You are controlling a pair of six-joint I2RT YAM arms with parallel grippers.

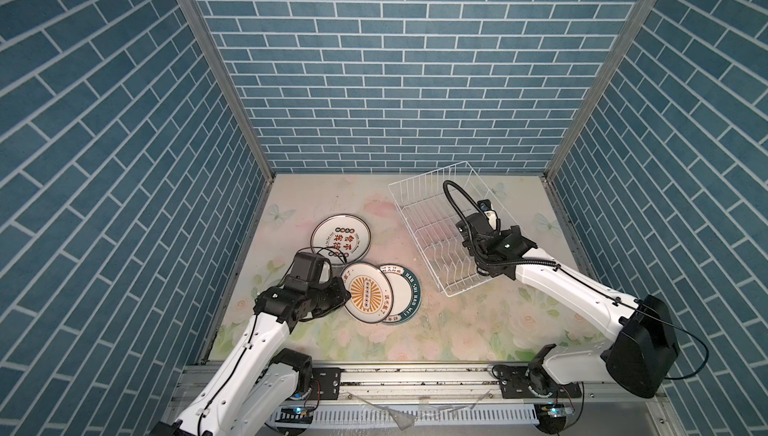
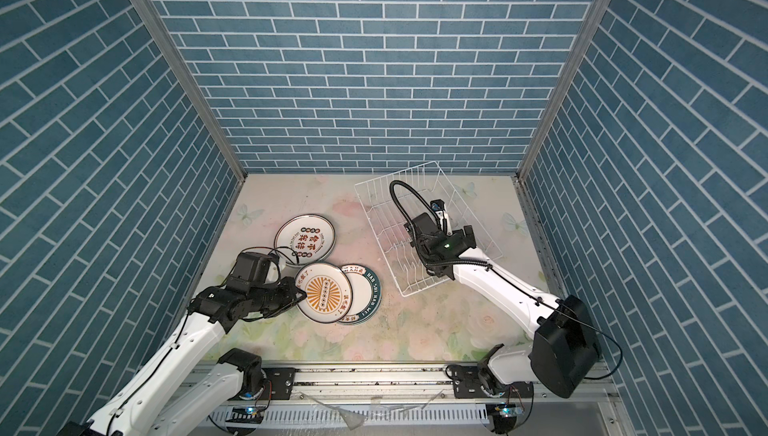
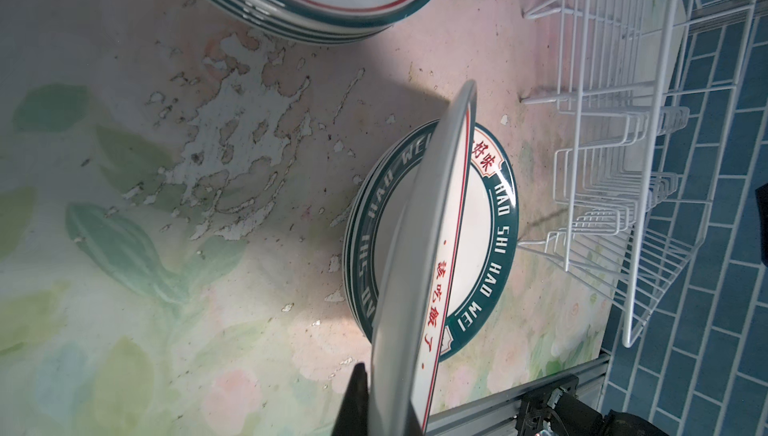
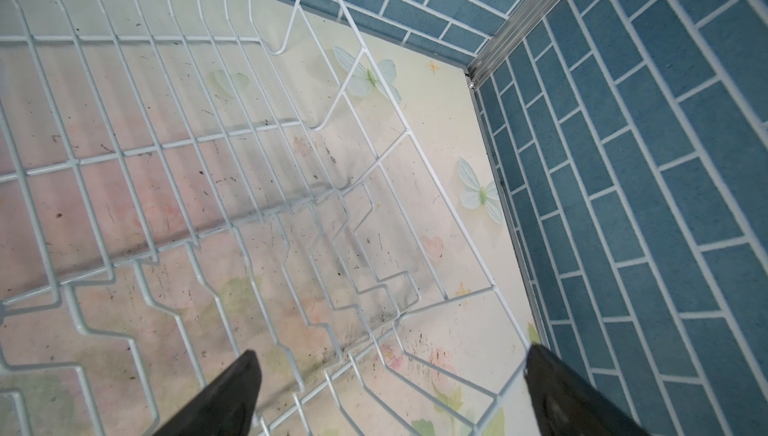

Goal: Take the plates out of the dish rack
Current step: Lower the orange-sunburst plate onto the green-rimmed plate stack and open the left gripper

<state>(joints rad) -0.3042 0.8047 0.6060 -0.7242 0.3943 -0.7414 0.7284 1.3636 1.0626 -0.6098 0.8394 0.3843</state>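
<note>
- Left end effector (image 1: 345, 294) clamps the sunburst plate (image 1: 368, 292) by its rim, over a green-rimmed plate (image 1: 407, 290).
- Right end effector (image 4: 390, 353) gapes wide above the rack (image 1: 419, 205).

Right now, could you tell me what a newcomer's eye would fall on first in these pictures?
The orange sunburst plate stands out at front left, gripped at its rim by the shut left end effector and tilted over a green-rimmed stack. At back right, the white wire dish rack looks empty of plates, with the open right end effector above it.
</note>
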